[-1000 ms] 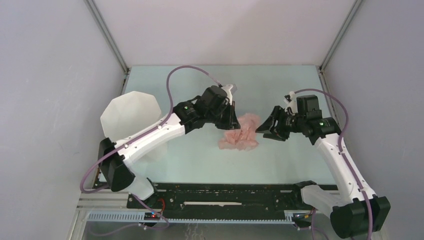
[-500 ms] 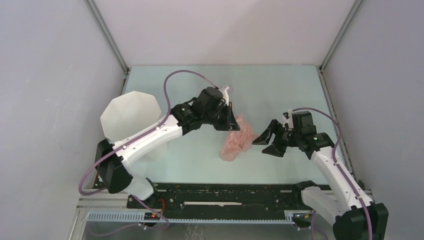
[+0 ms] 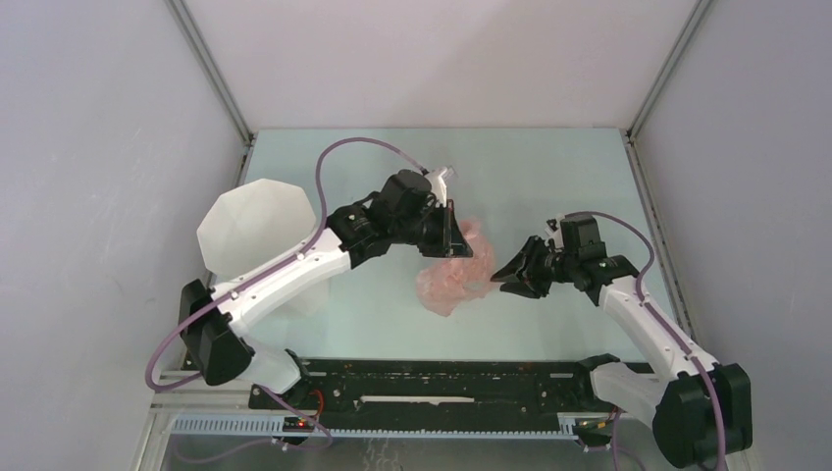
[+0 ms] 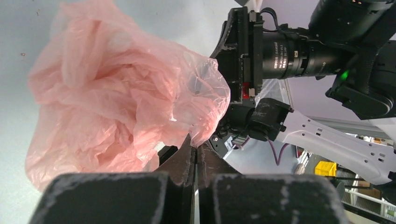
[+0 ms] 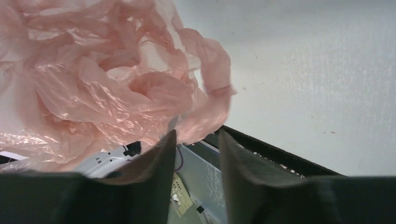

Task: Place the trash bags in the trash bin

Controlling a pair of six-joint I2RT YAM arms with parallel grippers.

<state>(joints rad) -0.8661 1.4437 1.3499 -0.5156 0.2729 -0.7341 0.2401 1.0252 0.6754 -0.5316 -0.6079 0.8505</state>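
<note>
At the left edge of the table (image 3: 549,167), the white trash bin (image 3: 250,228) is standing upright. Near the centre, the left gripper (image 3: 453,234) is pinching the crumpled pink trash bag (image 3: 446,285) between fully closed jaws, well apart from the bin. The right gripper (image 3: 505,277) is hovering at the bag's right edge, jaws partly parted, clamping nothing.

The bag (image 3: 449,278), thin, glossy, translucent pale-pink plastic, hangs gathered in a crumpled, wrinkly bunch. The bin (image 3: 253,228), white and faceted, stands upright well to its left, apart from it.
</note>
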